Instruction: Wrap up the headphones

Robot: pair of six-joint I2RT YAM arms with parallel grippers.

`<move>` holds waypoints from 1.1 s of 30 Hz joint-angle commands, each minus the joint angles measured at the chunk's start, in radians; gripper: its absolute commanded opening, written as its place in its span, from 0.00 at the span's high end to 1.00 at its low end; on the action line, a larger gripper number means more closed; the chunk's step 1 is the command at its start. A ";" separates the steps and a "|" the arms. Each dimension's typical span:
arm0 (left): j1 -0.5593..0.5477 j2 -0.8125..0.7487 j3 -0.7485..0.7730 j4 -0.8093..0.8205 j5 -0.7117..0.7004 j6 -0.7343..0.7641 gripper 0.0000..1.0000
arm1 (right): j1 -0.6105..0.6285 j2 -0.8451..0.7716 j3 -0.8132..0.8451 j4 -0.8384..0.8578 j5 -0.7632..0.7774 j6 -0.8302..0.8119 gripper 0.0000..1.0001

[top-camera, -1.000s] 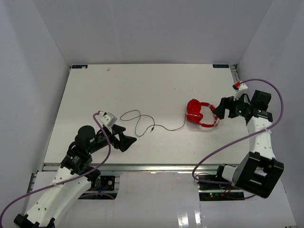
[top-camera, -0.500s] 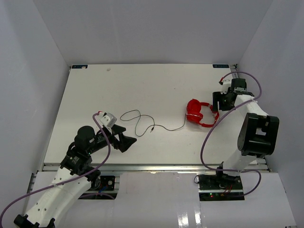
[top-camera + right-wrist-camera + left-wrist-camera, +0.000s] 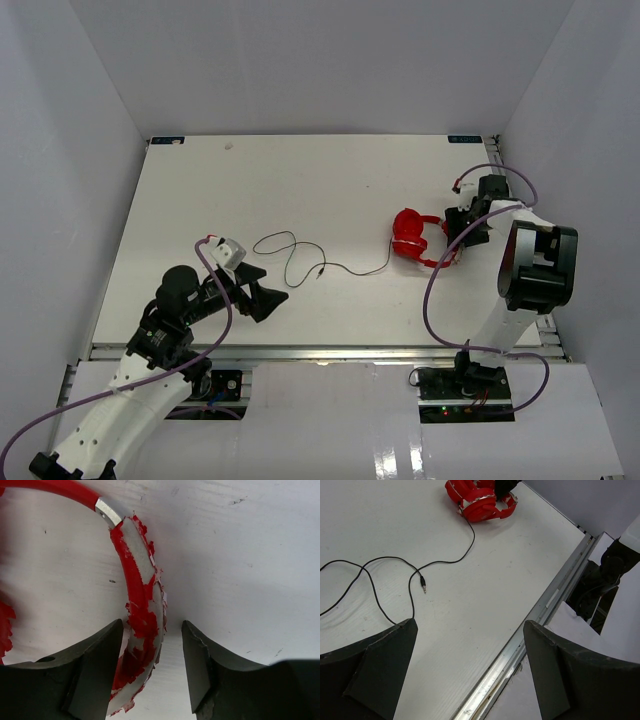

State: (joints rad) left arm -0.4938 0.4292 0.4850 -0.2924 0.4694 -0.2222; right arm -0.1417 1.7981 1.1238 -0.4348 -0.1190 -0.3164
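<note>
The right wrist view's edges cut off the bright red over-ear headphones (image 3: 142, 605), and the left wrist view's edge their thin black cord (image 3: 423, 584).

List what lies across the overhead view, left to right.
Open black left gripper → metal plug of the thin black cord → bright red padded over-ear headphones → black right gripper straddling their headband.
</note>
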 commanded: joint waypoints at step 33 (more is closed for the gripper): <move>-0.675 0.633 0.037 0.617 -0.529 0.415 0.02 | -0.018 -0.749 0.072 -0.180 -0.484 0.069 0.92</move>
State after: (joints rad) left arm -1.1039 0.9773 0.5158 0.1296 0.2178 0.0237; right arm -0.1509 1.0930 1.1091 -0.5690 -0.4879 -0.3049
